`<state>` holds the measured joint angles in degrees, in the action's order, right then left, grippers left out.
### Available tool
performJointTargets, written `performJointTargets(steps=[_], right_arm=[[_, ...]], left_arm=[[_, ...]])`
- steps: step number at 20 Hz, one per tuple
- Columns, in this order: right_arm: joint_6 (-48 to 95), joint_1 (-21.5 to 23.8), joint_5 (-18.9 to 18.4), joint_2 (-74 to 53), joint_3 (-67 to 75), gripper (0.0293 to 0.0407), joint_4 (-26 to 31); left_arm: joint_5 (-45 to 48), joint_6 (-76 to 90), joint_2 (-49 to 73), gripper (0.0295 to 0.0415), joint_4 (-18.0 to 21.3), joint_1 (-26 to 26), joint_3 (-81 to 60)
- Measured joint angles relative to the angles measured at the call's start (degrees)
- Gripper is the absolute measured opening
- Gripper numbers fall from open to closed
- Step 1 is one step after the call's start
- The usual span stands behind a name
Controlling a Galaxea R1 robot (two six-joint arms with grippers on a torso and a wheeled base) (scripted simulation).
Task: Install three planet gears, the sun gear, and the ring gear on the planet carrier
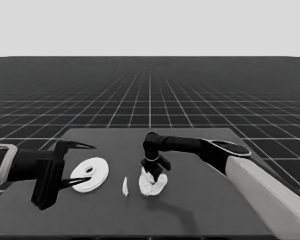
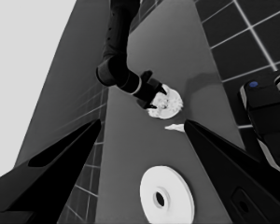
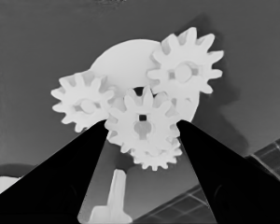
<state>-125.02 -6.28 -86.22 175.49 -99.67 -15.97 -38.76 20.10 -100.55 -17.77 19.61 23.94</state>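
Observation:
The smaller round part (image 3: 126, 60), the planet carrier, lies at the table's middle (image 1: 152, 186). Three planet gears (image 3: 86, 103) (image 3: 184, 70) (image 3: 155, 157) sit on it around its hole. My right gripper (image 1: 153, 172) hangs straight over it, shut on a fourth small gear (image 3: 141, 122), the sun gear, gripped between both fingers just off the hole. The larger round part (image 1: 90, 174), the ring gear, lies flat to the left. My left gripper (image 1: 77, 165) waits open beside it, not touching it.
A thin white piece (image 1: 125, 186) lies between the two round parts, close to the right gripper's fingers. Dark machinery with blue lights (image 2: 266, 121) stands past the table's edge. The right arm's pale grey part (image 1: 270, 195) crosses the lower right corner.

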Motion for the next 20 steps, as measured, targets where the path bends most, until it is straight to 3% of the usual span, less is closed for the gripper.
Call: performJointTargets(steps=[18,20], right_arm=[[-10.8,0.0,0.0,0.0,0.0,0.031,0.0],[-11.37,0.01,0.0,0.0,0.0,0.0369,-0.01]], left_arm=[[0.0,0.0,0.0,0.0385,0.0,0.0,0.0],[0.0,0.0,0.0,0.0385,0.0,0.0,0.0]])
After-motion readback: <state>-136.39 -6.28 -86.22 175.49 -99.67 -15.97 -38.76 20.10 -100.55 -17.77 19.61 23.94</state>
